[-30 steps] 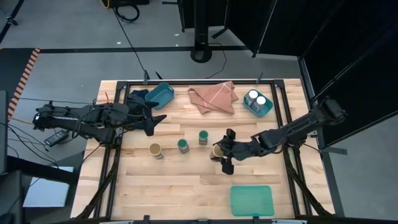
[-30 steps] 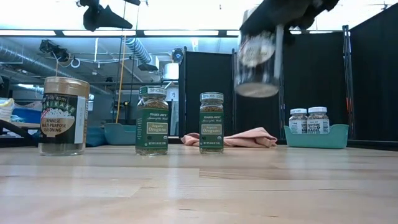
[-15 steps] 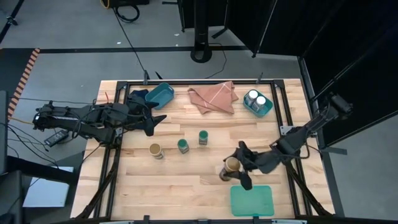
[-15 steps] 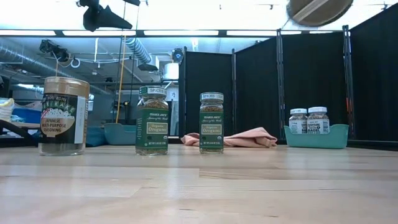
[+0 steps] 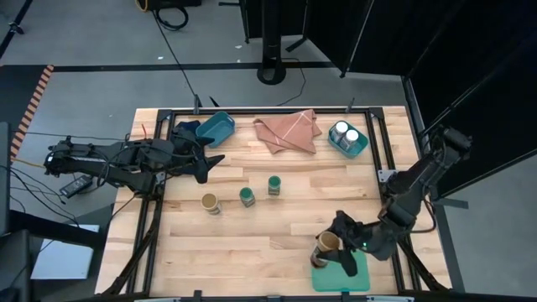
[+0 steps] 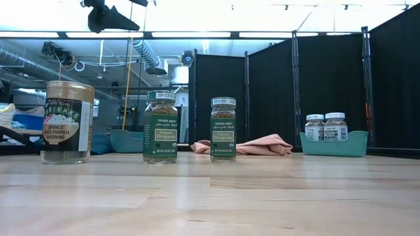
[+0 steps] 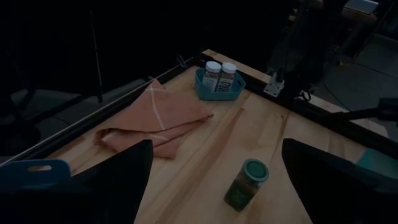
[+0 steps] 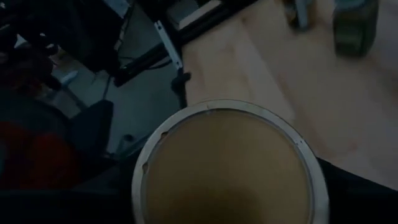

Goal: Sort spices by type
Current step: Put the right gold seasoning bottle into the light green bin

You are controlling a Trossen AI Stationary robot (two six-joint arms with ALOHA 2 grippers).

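1. Now my right gripper (image 5: 334, 250) is clamped on a tan-topped jar (image 5: 326, 244), held at the near edge of the bench (image 5: 252, 243) just beside the green tray (image 5: 340, 270).
2. Another tan-topped spice jar (image 5: 210, 202) and two green-lidded jars (image 5: 247, 196) (image 5: 273, 184) stand mid-bench; two white-lidded jars (image 5: 345, 132) sit in a teal bin (image 5: 362, 146).
3. My left gripper (image 5: 211, 161) waits spread wide near the other teal bin (image 5: 215, 127); a pink cloth (image 5: 288, 131) lies at the back, black partitions beyond.
4. Half a second ago the held jar was farther from the tray.
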